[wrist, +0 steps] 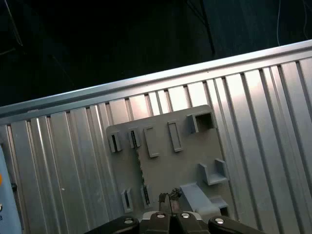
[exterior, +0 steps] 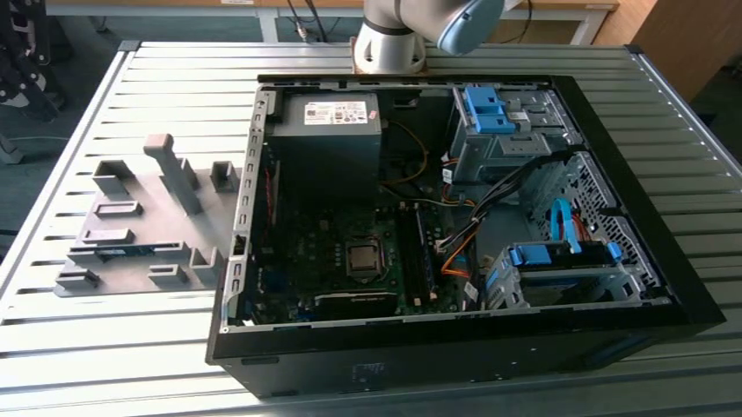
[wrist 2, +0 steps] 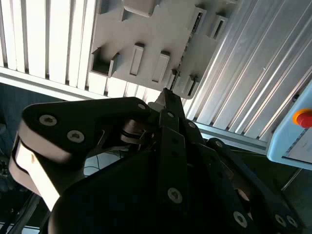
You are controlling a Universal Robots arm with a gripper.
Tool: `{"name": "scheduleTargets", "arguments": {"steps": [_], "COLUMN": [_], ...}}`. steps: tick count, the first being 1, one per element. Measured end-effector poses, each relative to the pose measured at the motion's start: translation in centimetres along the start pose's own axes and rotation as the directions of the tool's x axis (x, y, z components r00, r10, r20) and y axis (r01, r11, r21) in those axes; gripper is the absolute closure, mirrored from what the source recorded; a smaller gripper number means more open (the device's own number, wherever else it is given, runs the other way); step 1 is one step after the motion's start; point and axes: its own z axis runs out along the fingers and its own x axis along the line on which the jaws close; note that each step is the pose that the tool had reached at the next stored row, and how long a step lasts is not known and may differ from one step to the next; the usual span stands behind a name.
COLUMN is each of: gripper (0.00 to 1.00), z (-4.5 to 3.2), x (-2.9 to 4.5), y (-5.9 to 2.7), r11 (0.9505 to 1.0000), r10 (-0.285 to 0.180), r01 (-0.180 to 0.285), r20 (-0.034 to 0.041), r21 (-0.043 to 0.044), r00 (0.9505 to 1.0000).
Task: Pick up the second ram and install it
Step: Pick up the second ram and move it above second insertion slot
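Grey plastic forms the fixture plate [exterior: 142, 228], which lies flat on the ribbed metal counter [exterior: 93, 347]. It sits at the exterior view's left of the open computer case [exterior: 464, 352].

Locate the second ram [exterior: 122, 250] on this plate. It stands on its long edge, with each end seated in a slotted grey block. In the exterior view you see its blue-teal face between those blocks. In the first wrist view you see the second ram [wrist: 138, 165] edge-on, as a thin toothed line running between two slotted blocks. In the second wrist view it [wrist 2: 197, 20] appears as a dark strip near one side of the plate.

Check the tool [wrist: 168, 197] in both wrist views. Its black fingers are drawn together at the tips, and the second wrist view shows no gap between them at the tool [wrist 2: 165, 92]. It grasps nothing.

The tool hangs above the plate and apart from it, touching neither the second ram nor any block. In the first wrist view, its tips sit near the block that holds one end of the second ram.

The arm base [exterior: 388, 43] stands on the counter behind the case.
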Motion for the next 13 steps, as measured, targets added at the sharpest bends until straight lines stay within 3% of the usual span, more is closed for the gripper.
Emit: {"name": "scheduleTargets", "arguments": {"steps": [13], "gripper": [0.89], "z": [0.00], "x": [0.00], "y": [0.00], "r11": [0.9999], "r10": [-0.015], "r01": [0.015], "r20": [-0.0007], "r21": [-0.0004], "r00": [0.9999]}}
